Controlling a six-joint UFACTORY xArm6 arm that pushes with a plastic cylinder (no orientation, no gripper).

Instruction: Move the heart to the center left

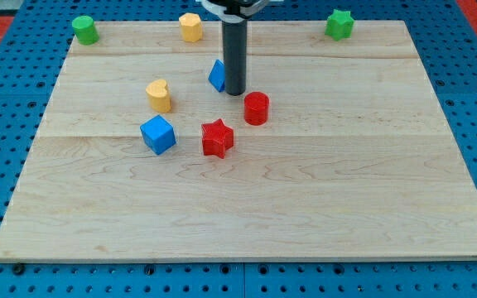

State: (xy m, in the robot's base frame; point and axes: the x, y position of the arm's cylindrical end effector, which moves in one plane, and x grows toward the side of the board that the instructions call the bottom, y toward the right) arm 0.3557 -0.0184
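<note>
My tip (234, 92), a bare rod with no pincer to open or close and nothing in its hold, stands on the wooden board (346, 190) against the right side of a partly hidden blue block (215, 74), with the red cylinder (257, 108) just to its lower right. The yellow heart (159, 95) sits apart to the tip's left, above the blue cube (157, 134) and left of the red star (217, 138). A green cylinder (84, 30), a yellow block (190, 26) and a green star (339, 24) line the view's top edge.

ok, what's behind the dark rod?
A blue block sits just behind and to the view's left of my tip. The dark rod covers its right part, so its shape cannot be told.
</note>
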